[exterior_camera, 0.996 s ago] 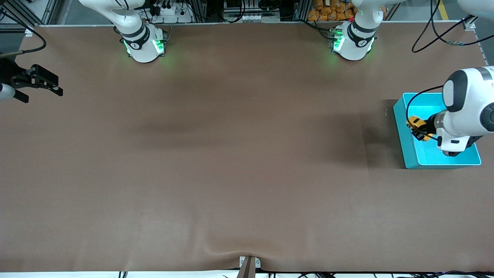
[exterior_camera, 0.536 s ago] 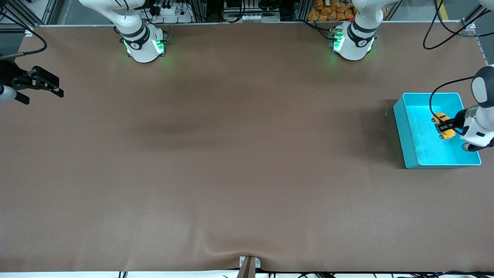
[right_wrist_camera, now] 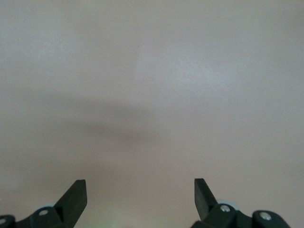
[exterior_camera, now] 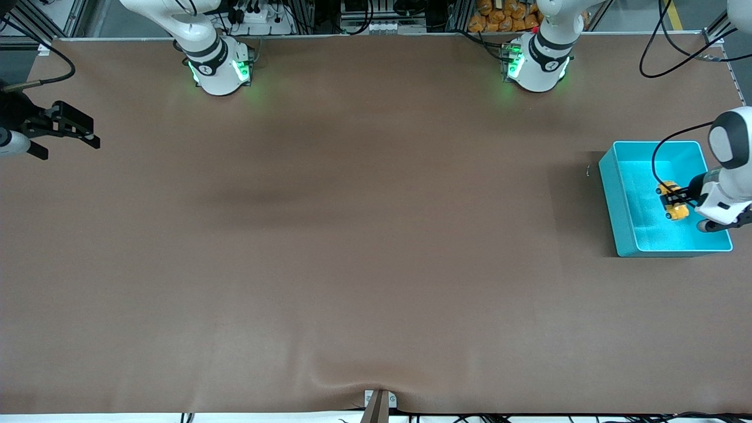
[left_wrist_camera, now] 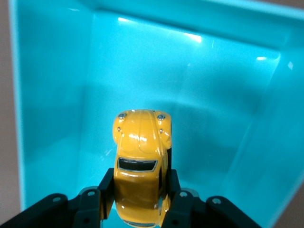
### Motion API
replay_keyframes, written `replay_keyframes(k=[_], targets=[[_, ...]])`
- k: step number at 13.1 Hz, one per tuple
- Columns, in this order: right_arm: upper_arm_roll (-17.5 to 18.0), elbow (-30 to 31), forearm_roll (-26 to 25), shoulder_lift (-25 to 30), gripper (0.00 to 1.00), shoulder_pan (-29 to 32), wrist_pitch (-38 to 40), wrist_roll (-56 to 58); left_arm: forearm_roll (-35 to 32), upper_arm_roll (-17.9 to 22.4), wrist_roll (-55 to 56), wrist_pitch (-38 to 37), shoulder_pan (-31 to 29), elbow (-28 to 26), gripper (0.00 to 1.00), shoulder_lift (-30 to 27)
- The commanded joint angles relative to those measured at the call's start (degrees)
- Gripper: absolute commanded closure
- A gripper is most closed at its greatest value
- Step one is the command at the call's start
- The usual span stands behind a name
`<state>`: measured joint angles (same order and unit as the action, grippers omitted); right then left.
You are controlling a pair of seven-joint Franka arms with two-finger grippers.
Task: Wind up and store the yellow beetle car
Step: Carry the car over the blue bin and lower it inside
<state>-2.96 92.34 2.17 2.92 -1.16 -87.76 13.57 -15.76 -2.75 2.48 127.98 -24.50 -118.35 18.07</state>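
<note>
The yellow beetle car (exterior_camera: pixel 674 205) (left_wrist_camera: pixel 140 156) is a small rounded toy with dark windows. My left gripper (exterior_camera: pixel 677 201) (left_wrist_camera: pixel 140 179) is shut on its sides, one black finger (left_wrist_camera: pixel 106 183) against each flank. Car and gripper are about level with the turquoise bin's rim, over its floor. The wheels do not touch the floor. My right gripper (exterior_camera: pixel 69 144) (right_wrist_camera: pixel 140 189) waits open over bare table at the right arm's end, with nothing between its fingers.
The turquoise bin stands at the left arm's end of the brown table (exterior_camera: pixel 352 235) and holds nothing but the car. The left arm's white wrist (exterior_camera: pixel 725 194) overhangs the bin's outer wall. Both arm bases stand along the table's back edge.
My left gripper has carried the car from over the bin's inner wall to over the middle of the bin and lowered it. The right gripper has hardly moved.
</note>
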Motion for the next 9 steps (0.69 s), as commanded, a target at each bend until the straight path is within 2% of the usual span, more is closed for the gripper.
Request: replay_keyframes(k=[1,9], targets=[[-0.73,-1.46,0.30,-0.63,0.00,-1.12,1.10,-0.30,-3.39,-0.59,-0.37,4.63,-1.95,-2.15,1.00,1.43],[-0.65,-1.38,0.30,-0.63,0.00,-1.04,1.37,-0.21,-4.90,-0.59,-0.28,9.74,-2.75,-2.15,1.00,6.71]])
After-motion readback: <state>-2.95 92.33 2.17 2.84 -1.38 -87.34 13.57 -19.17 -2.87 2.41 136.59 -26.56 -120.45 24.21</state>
